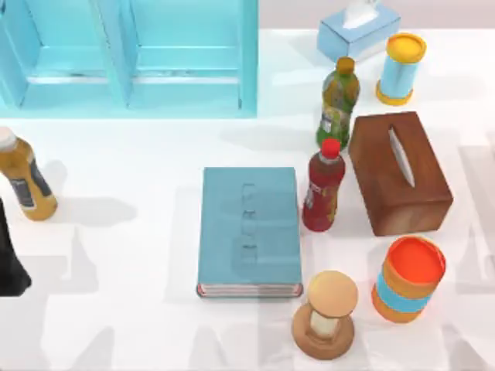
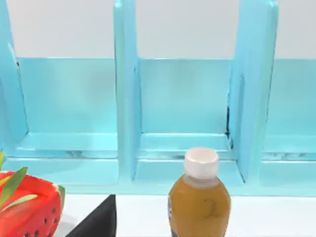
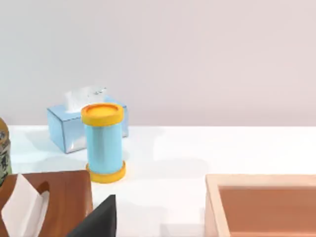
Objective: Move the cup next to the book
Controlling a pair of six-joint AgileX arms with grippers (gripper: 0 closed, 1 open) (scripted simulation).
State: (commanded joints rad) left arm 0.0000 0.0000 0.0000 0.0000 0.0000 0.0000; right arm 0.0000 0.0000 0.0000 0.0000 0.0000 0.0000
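Since we cannot tell where the cup is, nor either claw's state, with the left arm (image 1: 9, 263) at the table's (image 1: 116, 325) left edge and the book (image 1: 249, 232) flat mid-table, we judge a light, stiff cup wants pinching across its wall.

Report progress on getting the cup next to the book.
Done: nothing. The book lies flat mid-table, flanked on its right by a red bottle and a wooden sand timer, not a cup. In hand: left arm sits at the far left by the amber bottle. Left: grasp the cup, set it beside the book.
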